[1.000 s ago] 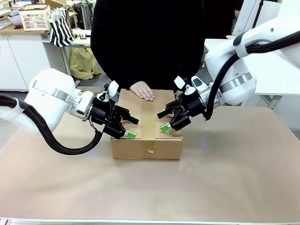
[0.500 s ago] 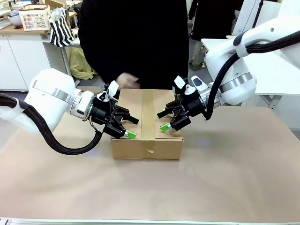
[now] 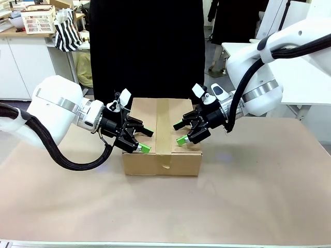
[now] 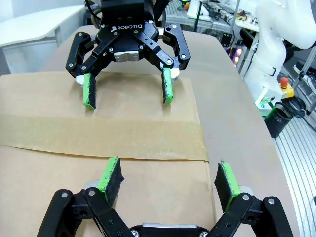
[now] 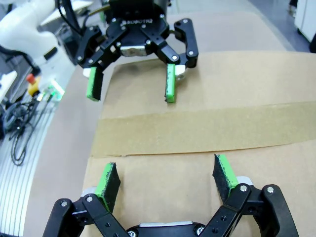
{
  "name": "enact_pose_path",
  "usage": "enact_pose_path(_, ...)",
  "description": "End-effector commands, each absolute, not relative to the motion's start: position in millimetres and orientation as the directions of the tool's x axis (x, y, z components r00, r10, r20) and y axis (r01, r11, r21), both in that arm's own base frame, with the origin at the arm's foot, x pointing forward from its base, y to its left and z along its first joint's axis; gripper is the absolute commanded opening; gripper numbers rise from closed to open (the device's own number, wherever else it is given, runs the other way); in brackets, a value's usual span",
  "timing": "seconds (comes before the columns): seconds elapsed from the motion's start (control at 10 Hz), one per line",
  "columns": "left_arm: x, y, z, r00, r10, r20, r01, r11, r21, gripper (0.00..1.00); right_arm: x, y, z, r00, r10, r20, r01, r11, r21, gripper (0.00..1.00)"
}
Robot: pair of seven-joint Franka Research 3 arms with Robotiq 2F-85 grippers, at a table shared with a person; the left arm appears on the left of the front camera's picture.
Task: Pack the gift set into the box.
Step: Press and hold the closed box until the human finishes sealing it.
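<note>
Brown cardboard box (image 3: pixel 142 164) on the bench (image 3: pixel 243 191), mid-scene, top flaps closed. Tape strip (image 3: pixel 163 126) runs near to far along the middle of the top; its near end is folded down over the near side.

Left gripper (image 3: pixel 146 140) at the left half of the box top, right gripper (image 3: pixel 180 133) at the right half, the tape strip between them. They face each other across it, both coming in at a slant.

Left fingers (image 4: pixel 109 177): spread wide, nothing gripped. In the left wrist view the far one is over cardboard; the near one lines up just past the box's near edge, over bench. Right fingers (image 5: pixel 109 182): also spread wide, nothing between the pads; both are over the right part of the top, inside the near edge as the right wrist view shows it. Cannot tell whether any of the fingertips touch the cardboard.

Person (image 3: pixel 147 51) in dark clothing stands at the far side, behind the box. White basket (image 3: pixel 39 20) and striped bag (image 3: pixel 67 32) in the far left background.
</note>
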State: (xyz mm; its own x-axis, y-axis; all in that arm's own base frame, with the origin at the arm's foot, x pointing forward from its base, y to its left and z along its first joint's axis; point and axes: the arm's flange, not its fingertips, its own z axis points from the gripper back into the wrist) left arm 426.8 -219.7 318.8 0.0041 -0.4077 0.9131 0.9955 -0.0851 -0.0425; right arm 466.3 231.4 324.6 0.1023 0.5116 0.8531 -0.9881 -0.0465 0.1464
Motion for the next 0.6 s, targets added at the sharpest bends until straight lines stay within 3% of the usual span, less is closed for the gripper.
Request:
enact_pose_path(0.0,425.7,-219.4,317.1,0.007,-0.407,0.913,0.995,-0.087,-0.047,1.0,465.4,229.9,321.6,0.106,0.516,0.85,-0.987,-0.046,0.151,1.0)
enact_pose_path(0.4,426.8,-219.7,318.8,0.004,-0.408,0.913,0.995,-0.085,-0.042,1.0,465.4,229.9,321.6,0.106,0.516,0.85,-0.987,-0.046,0.151,1.0)
enact_pose_path(0.5,416.3,-219.0,345.2,0.177,-0.425,0.888,0.966,-0.1,-0.24,1.0,466.3,231.4,324.6,0.102,0.512,0.853,-0.988,-0.047,0.146,1.0)
